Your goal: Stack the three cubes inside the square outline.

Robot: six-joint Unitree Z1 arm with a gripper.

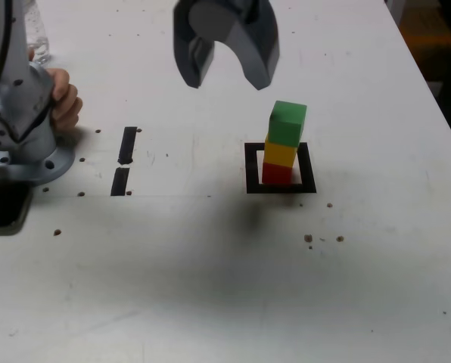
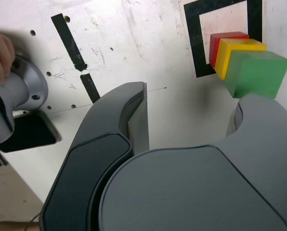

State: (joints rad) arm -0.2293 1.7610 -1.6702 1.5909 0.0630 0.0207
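Three cubes stand in one tower on the white table (image 1: 210, 287). The red cube (image 1: 277, 173) is at the bottom, the yellow cube (image 1: 280, 153) sits on it, and the green cube (image 1: 287, 123) is on top. The green one is turned a little and sticks out past the yellow one. The tower stands inside the square outline (image 1: 251, 168) of black tape. It hides part of the white middle and the far side of the square.

The gripper (image 1: 227, 77) hangs in the air above the table, toward the exterior view's left of the tower. Its two gray jaws are spread apart and nothing is between them. Its top is cut off by the edge of the picture. In the wrist view the gripper fills much of the frame's lower half, and one jaw covers a bit of the green cube.

Two short black tape strips (image 1: 124, 159) lie well apart from the square. At the exterior view's left, a person's hand (image 1: 63, 98) rests against the arm's round base (image 1: 29, 155). A dark flat thing (image 1: 2, 206) beside the base is cut off, so I cannot tell what it is.
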